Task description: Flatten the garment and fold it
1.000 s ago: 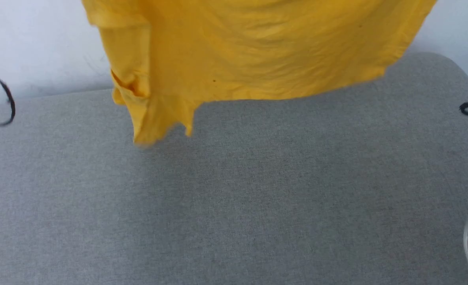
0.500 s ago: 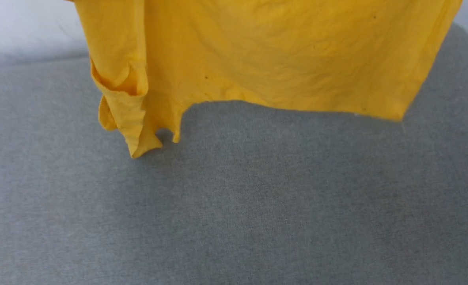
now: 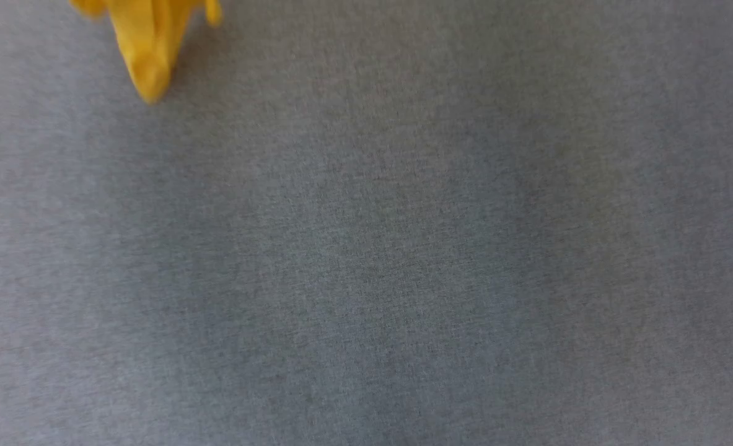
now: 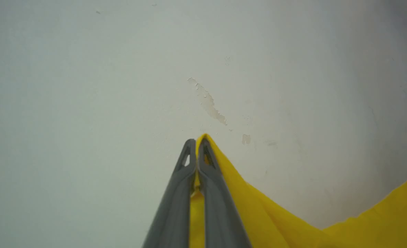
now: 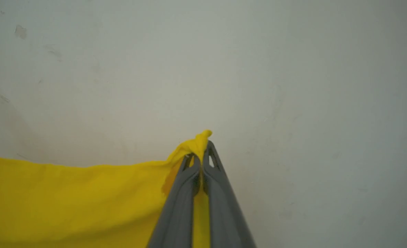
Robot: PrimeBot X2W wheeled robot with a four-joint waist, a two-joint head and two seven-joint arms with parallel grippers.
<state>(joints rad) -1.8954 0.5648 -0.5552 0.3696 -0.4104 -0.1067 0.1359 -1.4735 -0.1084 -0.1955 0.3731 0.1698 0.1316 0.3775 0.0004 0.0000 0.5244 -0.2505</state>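
The garment is a bright-yellow shirt held up in the air by both grippers. In the head view just a hanging tip of the garment [image 3: 146, 52] dangles at the top left over the grey table [image 3: 391, 260]. My left gripper [image 4: 197, 142] is shut on a pinched corner of the garment [image 4: 258, 213], which falls away to the lower right. My right gripper [image 5: 203, 148] is shut on another corner, and the garment [image 5: 69, 203] stretches off to the left. Both wrist views face a pale wall [image 4: 120, 69]. The printed side is hidden.
The grey fabric-covered table spreads across the whole head view below the shirt tip. A pale wall [image 5: 292, 69] with small scuffs and a patch of flaked paint [image 4: 208, 103] stands behind the held cloth.
The head view has tilted down, so the far table edge, wall and cables are gone. The wide yellow panel has left the head view upward; only one hanging tip remains at the top left.
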